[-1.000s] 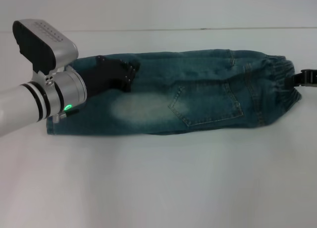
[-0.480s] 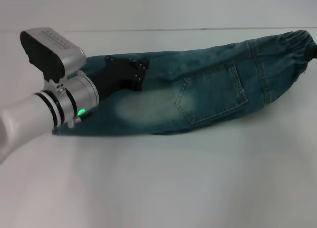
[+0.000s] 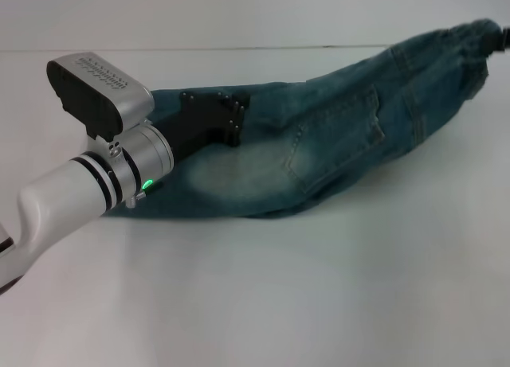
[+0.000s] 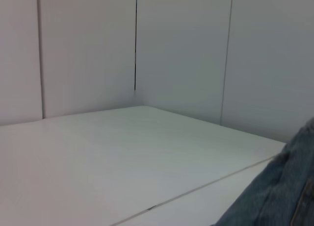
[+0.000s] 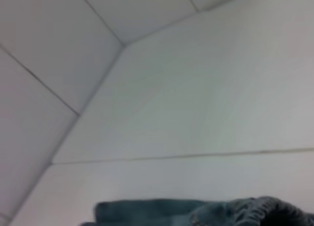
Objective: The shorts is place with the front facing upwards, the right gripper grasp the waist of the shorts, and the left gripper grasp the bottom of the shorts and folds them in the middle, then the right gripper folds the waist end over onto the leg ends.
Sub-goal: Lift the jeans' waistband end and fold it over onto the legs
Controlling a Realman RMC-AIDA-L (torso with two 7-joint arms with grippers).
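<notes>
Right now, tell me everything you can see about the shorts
The shorts are faded blue denim, folded lengthwise, a stitched pocket facing up. The leg ends lie flat on the white table with the left gripper over them. The waist end is raised off the table at the right edge of the head view.

Tabletop: plain white, matte, fills the head view. A thin dark seam crosses the head view within the tabletop.

Wall behind the far edge: pale panels divided by narrow vertical joints; one dark vertical joint ends near where two panels meet in a corner. Left wrist view: a fine straight line crosses the white surface diagonally.

Right wrist view: white panels with thin joint lines meeting at angles; one long line runs across the lower part
</notes>
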